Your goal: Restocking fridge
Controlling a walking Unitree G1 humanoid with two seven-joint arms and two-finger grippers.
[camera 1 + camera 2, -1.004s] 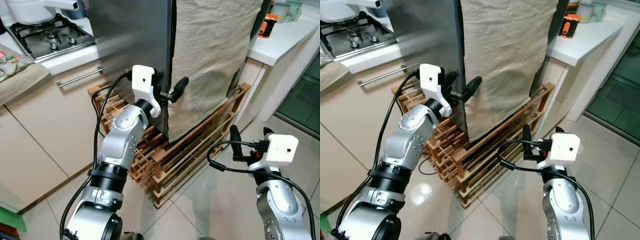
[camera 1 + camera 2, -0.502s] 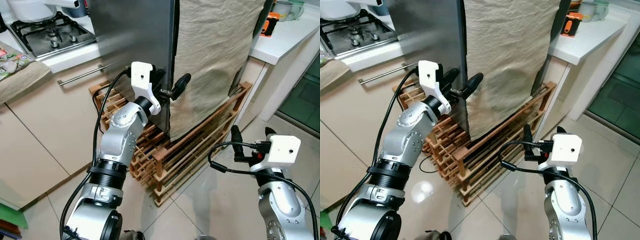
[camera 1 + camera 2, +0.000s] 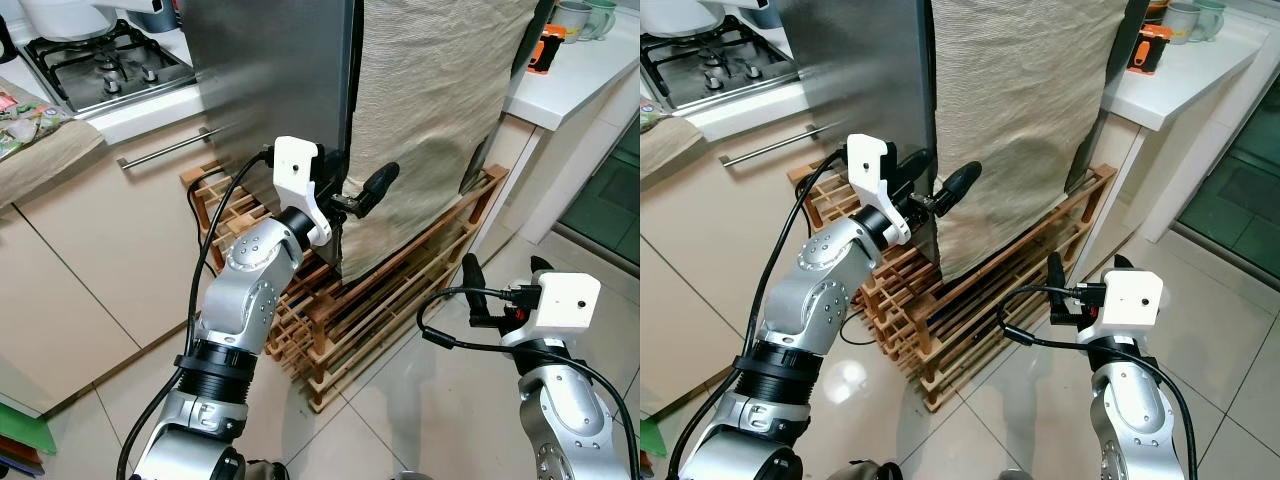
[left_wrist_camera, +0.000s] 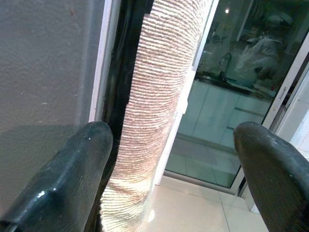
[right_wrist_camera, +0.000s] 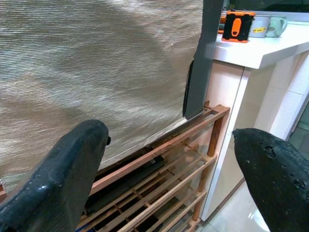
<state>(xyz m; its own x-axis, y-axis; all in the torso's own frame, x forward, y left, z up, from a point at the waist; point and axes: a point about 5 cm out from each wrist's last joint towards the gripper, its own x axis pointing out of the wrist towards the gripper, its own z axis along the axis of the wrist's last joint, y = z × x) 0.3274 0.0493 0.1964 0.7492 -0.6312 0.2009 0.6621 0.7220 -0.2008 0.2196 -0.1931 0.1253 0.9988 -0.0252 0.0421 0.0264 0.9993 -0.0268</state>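
Fridge [image 3: 270, 70] door's edge sits between the wide-spread fingers of the left claw [image 3: 352, 203], cloth [image 3: 440, 110] alongside; opening comes next, right claw [image 3: 500, 275] waiting wide below.

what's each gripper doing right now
Left gripper: open, fingers straddling the fridge door edge, holding nothing.
Right gripper: open, empty, low near the wooden rack.

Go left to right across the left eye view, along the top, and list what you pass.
Black gas hob → brushed steel fridge side → beige woven cloth hanging over the fridge door → orange and black tool on the white counter → pale green mugs.
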